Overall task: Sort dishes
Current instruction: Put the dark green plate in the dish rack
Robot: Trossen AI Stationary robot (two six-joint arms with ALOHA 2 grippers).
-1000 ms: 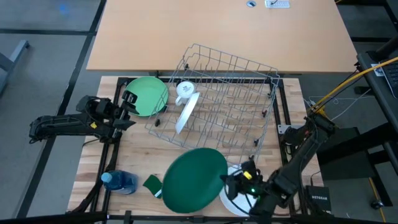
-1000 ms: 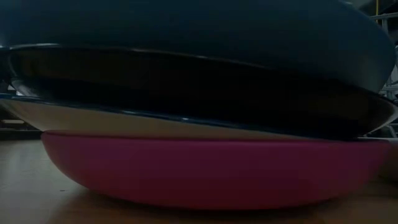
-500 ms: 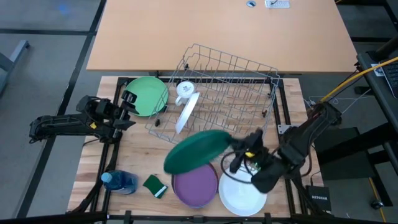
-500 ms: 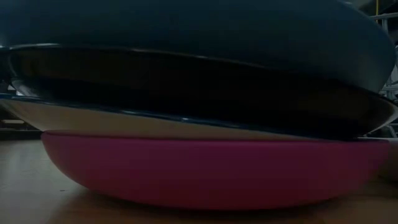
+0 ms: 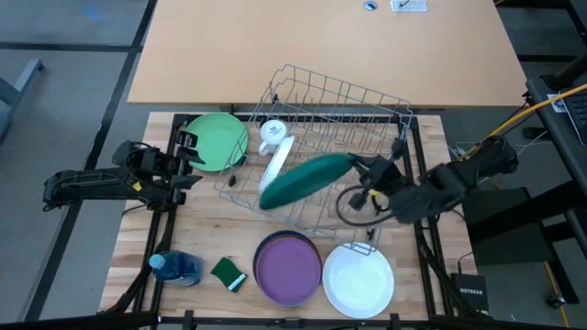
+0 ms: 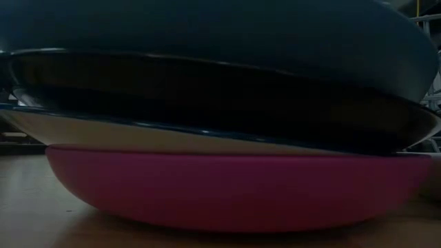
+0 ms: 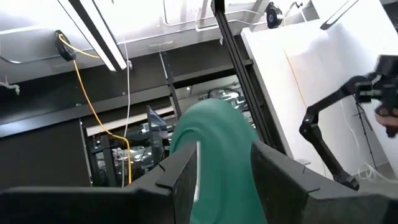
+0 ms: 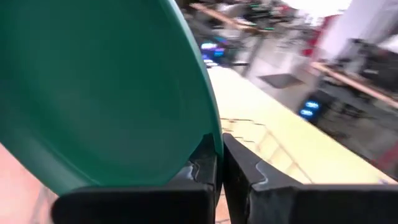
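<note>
Right gripper [image 5: 359, 174] pinched tight on tilted round dark green plate [image 5: 305, 180] above wire dish rack [image 5: 353, 110]; left gripper [image 5: 190, 158] part open and empty beside light green plate [image 5: 218, 139] at ten o'clock.

- Wooden table [image 5: 206, 225], centre of the frame.
- Wire rack [image 5: 339, 119], upper middle.
- Purple plate [image 5: 287, 268] and white plate [image 5: 358, 280], lower middle.
- Blue bottle [image 5: 174, 267] and green sponge [image 5: 228, 272], lower left.

You are looking at one readable word only: "NETGEAR" is showing in pale letters on the black box [image 5: 472, 292] beside the tabletop [image 5: 211, 229].
</note>
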